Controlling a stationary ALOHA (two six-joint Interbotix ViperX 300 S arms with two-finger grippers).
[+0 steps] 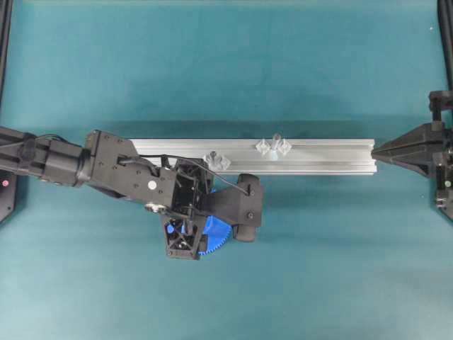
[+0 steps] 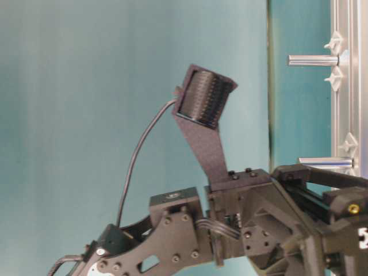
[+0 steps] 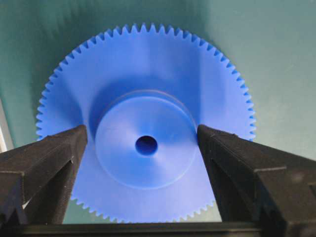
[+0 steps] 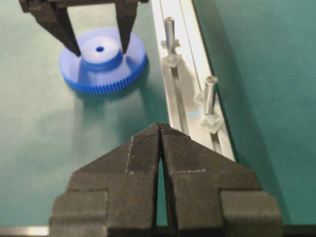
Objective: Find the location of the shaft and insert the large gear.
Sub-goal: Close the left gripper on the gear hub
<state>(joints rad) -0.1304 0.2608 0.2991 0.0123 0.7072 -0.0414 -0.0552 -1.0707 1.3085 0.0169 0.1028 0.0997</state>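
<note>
Left hand [image 3: 143, 143] straddles the fine-toothed blue plastic large gear's [image 3: 145, 98] round hub, fingers parted; right hand [image 4: 161, 129] clenched.

A: What sits at eleven o'clock?

B: The blue gear [image 4: 102, 61], flat on the green mat [image 4: 59, 143]. The left gripper [image 4: 100, 48] straddles its raised hub, one finger on each side.

A: And at six?

B: The right gripper [image 4: 161, 129], its two halves pressed together, holding nothing.

A: The rail?

B: The aluminium rail [image 4: 190, 96] runs from twelve toward four. The shaft [image 4: 210, 95] stands on it at about two, a second pin [image 4: 170, 32] farther up at twelve.
</note>
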